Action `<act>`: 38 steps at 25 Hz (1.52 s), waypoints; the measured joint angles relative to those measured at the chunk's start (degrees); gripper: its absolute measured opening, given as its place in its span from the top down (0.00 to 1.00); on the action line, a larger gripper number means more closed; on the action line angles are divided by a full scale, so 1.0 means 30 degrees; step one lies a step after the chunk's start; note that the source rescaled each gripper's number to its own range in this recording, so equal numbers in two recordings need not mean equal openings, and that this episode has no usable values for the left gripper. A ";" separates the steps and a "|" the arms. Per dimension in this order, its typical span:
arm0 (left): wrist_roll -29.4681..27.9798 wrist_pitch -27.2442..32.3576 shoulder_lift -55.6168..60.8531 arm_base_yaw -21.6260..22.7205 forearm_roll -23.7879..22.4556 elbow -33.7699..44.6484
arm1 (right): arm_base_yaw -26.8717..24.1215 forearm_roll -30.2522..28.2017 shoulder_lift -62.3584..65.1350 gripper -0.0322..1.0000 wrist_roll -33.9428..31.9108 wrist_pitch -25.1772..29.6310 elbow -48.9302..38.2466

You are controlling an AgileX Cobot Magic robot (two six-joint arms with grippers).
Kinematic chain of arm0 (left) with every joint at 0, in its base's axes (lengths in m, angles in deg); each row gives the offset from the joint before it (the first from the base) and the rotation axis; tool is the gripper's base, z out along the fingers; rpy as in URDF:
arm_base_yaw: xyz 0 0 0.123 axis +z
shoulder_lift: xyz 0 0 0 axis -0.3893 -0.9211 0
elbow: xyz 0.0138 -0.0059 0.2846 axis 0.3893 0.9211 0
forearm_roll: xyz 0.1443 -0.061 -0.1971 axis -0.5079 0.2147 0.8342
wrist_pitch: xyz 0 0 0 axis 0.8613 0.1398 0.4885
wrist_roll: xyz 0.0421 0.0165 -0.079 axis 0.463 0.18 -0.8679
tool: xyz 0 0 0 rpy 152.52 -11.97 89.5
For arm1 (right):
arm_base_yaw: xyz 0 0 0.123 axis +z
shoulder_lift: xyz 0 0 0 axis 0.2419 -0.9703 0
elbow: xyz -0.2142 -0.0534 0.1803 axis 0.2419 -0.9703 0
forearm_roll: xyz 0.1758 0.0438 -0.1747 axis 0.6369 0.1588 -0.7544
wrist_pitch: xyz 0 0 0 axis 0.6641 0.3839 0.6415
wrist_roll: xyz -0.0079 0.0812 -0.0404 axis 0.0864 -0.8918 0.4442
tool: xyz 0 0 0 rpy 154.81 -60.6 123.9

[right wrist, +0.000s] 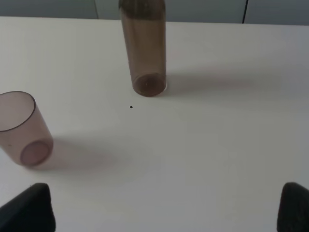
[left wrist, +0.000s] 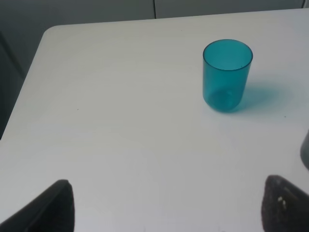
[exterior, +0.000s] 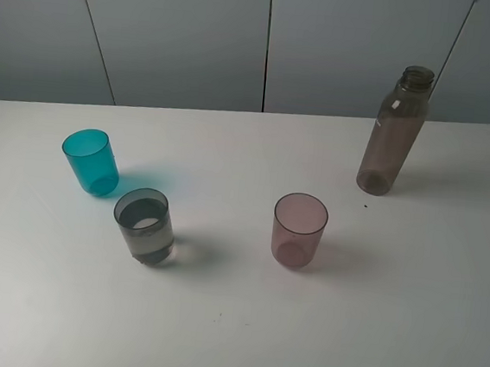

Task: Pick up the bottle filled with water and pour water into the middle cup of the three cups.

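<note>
Both grippers, right (right wrist: 164, 208) and left (left wrist: 164, 205), hang with fingers spread, empty. Largest, the bottle (exterior: 394, 131) stands upright at the far right; grasp mid-body, level. Smaller, the middle cup (exterior: 144, 226) possibly holds water already.

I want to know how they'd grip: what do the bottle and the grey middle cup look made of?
Bottle: seemingly smooth, smoky-brown translucent plastic; the wall shows through it, and the neck is threaded. Middle cup: likely glossy, smoky-grey translucent plastic; its base shows through the side.
</note>
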 joint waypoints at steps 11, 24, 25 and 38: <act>0.0000 0.0000 0.0000 0.0000 0.0000 0.0000 | 0.0000 0.0435 0.0000 0.00 0.0000 -0.1403 -0.0703; 0.0000 0.0000 0.0000 0.0000 0.0000 0.0000 | 0.0000 0.0435 0.0000 0.00 0.0000 -0.1495 -0.0703; 0.0000 0.0000 0.0000 0.0000 0.0000 0.0000 | 0.0000 0.0435 0.0000 0.00 0.0000 -0.1495 -0.0703; 0.0000 0.0000 0.0000 0.0000 0.0000 0.0000 | -0.3120 0.0435 0.0000 0.00 0.0000 -0.1495 -0.0703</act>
